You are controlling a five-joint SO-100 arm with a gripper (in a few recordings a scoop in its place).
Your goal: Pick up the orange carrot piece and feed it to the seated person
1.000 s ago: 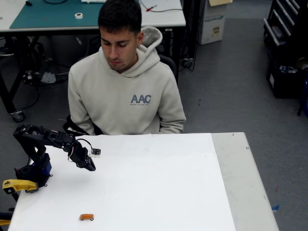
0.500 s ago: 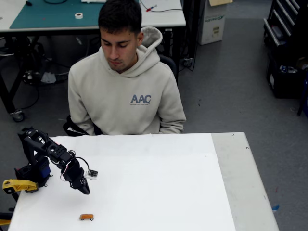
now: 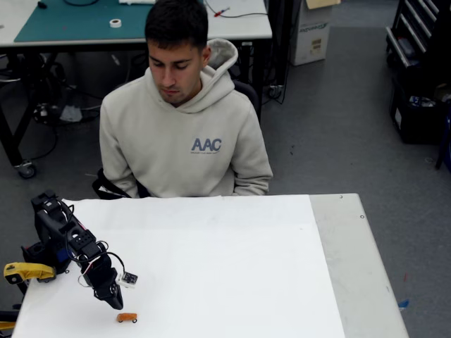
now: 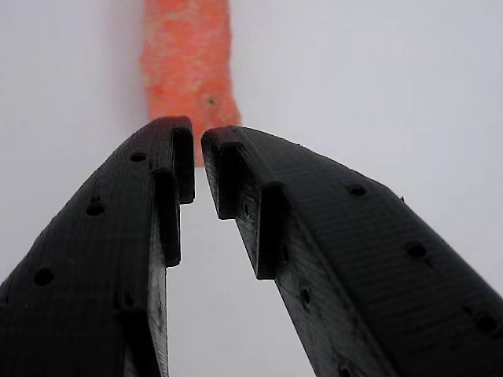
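One carrot piece (image 4: 187, 75) just beyond nearly closed fingers (image 4: 177, 157), ungrasped.

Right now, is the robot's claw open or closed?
Nearly closed and empty: in the wrist view the gripper tips show a thin gap, with the carrot piece beyond them.

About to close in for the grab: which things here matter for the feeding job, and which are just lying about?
Job:
orange carrot piece, on the white table
gripper, tips nearly together, just short of it
seated person

Lying about:
yellow clamp
tape roll on the far desk
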